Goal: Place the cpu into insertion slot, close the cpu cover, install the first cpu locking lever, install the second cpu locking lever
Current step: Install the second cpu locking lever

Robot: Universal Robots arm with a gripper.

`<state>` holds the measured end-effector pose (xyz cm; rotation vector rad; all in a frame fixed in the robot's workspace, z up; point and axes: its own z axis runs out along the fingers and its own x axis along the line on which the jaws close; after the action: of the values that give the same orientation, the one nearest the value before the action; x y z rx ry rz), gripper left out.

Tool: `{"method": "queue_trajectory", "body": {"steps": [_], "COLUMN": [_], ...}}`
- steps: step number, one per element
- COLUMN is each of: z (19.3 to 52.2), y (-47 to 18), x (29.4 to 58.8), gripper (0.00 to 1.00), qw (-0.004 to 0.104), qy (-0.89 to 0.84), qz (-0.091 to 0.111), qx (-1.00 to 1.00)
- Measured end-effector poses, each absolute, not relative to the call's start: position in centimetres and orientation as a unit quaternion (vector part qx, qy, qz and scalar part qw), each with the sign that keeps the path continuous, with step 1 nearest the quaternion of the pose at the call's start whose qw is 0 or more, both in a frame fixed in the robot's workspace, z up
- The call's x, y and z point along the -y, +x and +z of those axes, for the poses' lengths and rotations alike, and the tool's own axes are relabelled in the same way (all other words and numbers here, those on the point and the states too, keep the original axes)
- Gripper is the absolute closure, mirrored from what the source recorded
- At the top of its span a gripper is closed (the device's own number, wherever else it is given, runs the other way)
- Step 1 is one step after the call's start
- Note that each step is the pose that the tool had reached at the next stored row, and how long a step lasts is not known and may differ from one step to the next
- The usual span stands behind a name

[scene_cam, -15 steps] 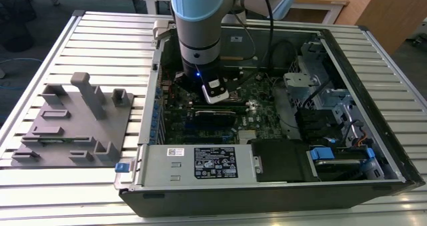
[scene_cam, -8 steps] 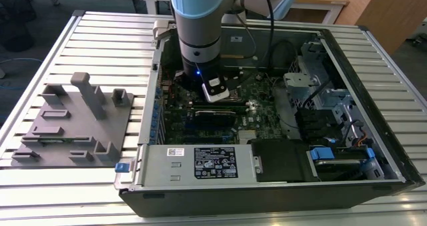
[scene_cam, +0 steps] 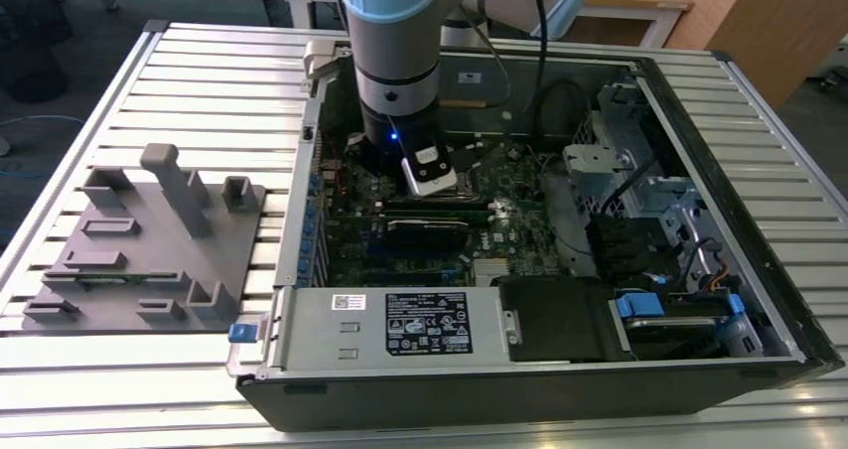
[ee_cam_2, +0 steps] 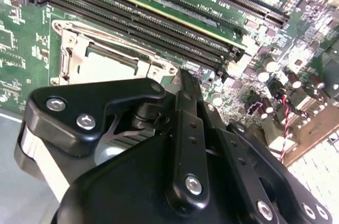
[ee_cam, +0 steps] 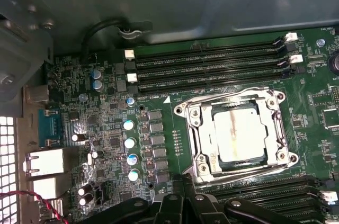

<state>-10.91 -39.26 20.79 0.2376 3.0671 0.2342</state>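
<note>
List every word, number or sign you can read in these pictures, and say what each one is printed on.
No text can be read for certain.
Black-and-white label on the silver metal box, exterior view: print too small.
White sticker beside that label: too small.
White lettering on the motherboard, first wrist view: blurred.
Top of the cpu: smudged, no legible marking.

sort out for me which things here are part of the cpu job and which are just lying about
Part of the job:
cpu, seated in the insertion slot
cpu cover, closed over it
gripper, beside the socket

Just lying about:
memory slots
grey fixture block outside the case
power supply
</note>
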Motion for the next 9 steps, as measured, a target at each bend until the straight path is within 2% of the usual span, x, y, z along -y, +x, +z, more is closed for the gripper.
{"method": "queue_trajectory", "body": {"steps": [9], "z": [20.80], "y": [-10.14], "x": [39.26], "gripper": [0.90], "qw": [0.028], "qy": [0.077], "qz": [0.076], "qx": [-0.994]}}
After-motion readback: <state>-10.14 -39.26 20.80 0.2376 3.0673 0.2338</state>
